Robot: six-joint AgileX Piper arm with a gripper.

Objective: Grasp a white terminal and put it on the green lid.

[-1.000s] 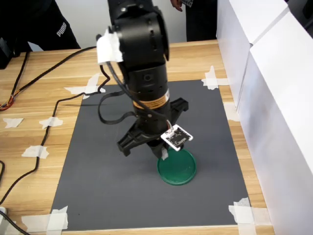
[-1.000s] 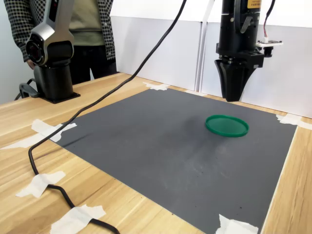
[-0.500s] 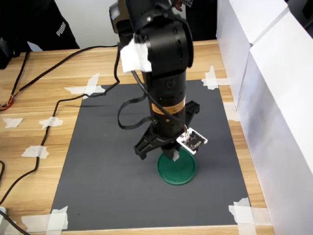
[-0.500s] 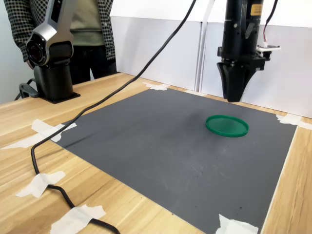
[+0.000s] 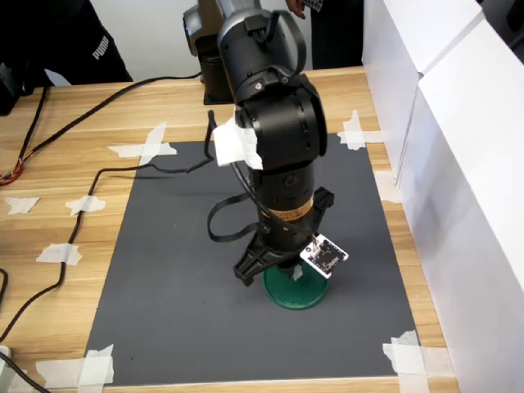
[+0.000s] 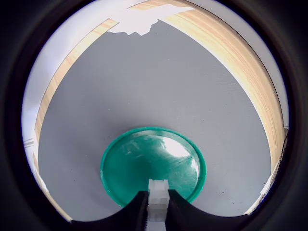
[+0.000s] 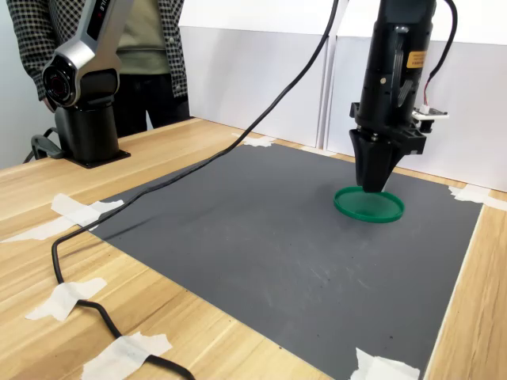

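Observation:
The green lid [image 5: 304, 293] [image 7: 379, 209] lies flat on the dark grey mat [image 5: 180, 286]. My gripper [image 5: 291, 272] [image 7: 371, 187] points straight down over the lid's edge, its tips just above the disc. In the wrist view the gripper [image 6: 158, 204] is shut on the white terminal [image 6: 158, 191], a tiny stepped white block pinched between the two dark fingers [image 6: 136, 211]. The terminal hangs over the green lid [image 6: 144, 159], inside its rim. In the second exterior view the terminal is hidden by the fingers.
A black cable [image 5: 98, 176] [image 7: 119, 198] trails over the mat and the wooden table [image 5: 65, 164]. White tape scraps [image 5: 146, 147] hold the mat's corners. White panels [image 5: 458, 147] wall the first exterior view's right. My own arm's base [image 7: 83, 119] and a person [image 7: 142, 47] stand at the second exterior view's left.
The arm has swung toward the first exterior view's right and come down, bringing the shut gripper from beside and above the lid to just over it.

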